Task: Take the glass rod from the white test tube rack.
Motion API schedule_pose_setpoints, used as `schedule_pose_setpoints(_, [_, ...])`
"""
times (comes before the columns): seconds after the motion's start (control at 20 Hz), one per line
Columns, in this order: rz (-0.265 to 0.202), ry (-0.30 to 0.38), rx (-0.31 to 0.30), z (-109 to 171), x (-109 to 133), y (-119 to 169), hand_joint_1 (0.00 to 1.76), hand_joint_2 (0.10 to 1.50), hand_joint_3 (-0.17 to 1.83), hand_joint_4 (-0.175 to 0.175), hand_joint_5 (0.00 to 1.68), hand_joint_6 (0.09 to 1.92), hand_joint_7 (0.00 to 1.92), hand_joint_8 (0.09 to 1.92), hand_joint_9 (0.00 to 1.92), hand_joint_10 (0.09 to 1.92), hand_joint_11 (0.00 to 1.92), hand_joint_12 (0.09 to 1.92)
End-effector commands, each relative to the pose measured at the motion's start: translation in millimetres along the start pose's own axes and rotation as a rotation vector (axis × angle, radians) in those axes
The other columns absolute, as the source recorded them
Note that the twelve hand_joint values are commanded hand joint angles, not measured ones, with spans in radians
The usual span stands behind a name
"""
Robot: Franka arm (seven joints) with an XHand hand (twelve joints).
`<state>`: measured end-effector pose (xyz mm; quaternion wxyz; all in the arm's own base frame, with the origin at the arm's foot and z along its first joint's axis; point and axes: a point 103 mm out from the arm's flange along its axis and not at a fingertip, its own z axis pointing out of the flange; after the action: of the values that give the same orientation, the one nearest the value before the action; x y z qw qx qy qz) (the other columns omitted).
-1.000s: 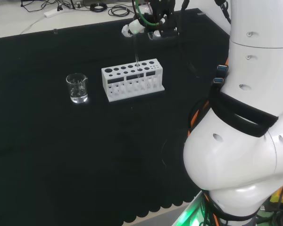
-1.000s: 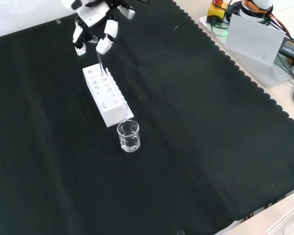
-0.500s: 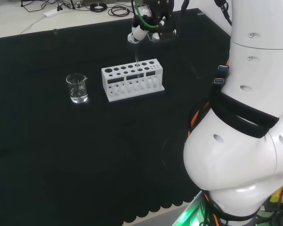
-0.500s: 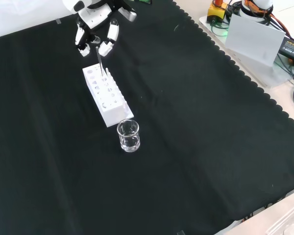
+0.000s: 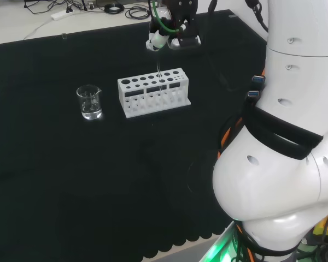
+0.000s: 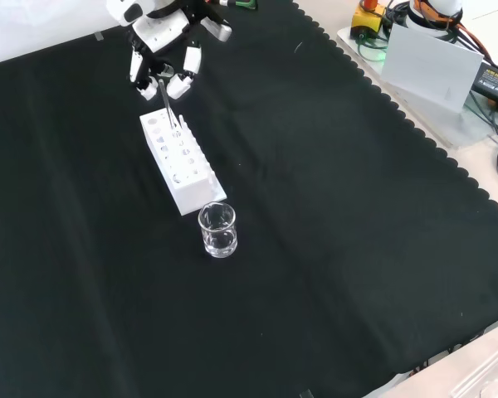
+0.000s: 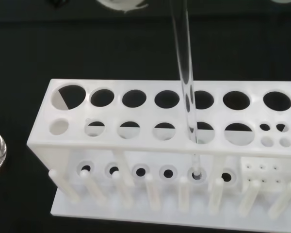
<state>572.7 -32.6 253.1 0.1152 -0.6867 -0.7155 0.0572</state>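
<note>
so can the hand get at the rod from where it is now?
Probably yes. The hand sits right above the rack with its fingers curled at the top of the glass rod, which stands upright in a hole. Nothing stands between them; the beaker is off past the rack's other end.

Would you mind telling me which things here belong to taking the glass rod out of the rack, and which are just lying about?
Belonging to the job:
- glass rod, standing in a hole of the rack
- white test tube rack
- robot hand, fingers curled round the rod's top

Just lying about:
- glass beaker, beside the rack
- black cloth
</note>
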Motion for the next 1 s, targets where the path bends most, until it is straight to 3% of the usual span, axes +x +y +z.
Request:
schedule_pose_setpoints(0.05, [0.000,-0.005,-0.014,0.6,1.3,-2.0,0.98,0.80,0.64,-0.175,0.72,0.95,0.94,1.04,1.49,0.71,1.55,0.79])
schedule_pose_setpoints(0.15, [0.017,0.000,-0.031,-1.1,0.6,-2.9,1.03,0.79,0.65,-0.175,0.76,0.93,0.98,1.05,1.50,0.71,1.60,0.73])
schedule_pose_setpoints(0.25, [0.027,0.040,-0.067,-4.2,0.1,-3.7,1.10,0.94,0.40,-0.175,0.86,1.05,1.03,1.08,1.52,0.72,1.68,0.64])
schedule_pose_setpoints(0.35, [0.059,0.123,-0.117,-7.7,-0.2,-4.7,1.18,1.01,0.23,-0.175,0.93,1.00,1.07,1.09,1.52,0.75,1.70,0.55])
schedule_pose_setpoints(0.55, [0.062,0.178,-0.202,-13.0,5.4,-5.6,1.28,0.83,0.53,-0.175,1.00,0.88,1.12,1.13,1.51,0.84,1.65,0.47])
schedule_pose_setpoints(0.8, [0.054,0.154,-0.271,-17.9,8.7,-7.4,1.30,0.69,0.71,-0.175,1.13,0.72,1.20,1.06,1.55,0.83,1.66,0.47])
schedule_pose_setpoints(1.0, [0.050,0.046,-0.278,-36.6,25.4,-18.8,1.32,0.62,0.77,-0.175,1.24,0.54,1.26,1.01,1.59,0.81,1.67,0.50])
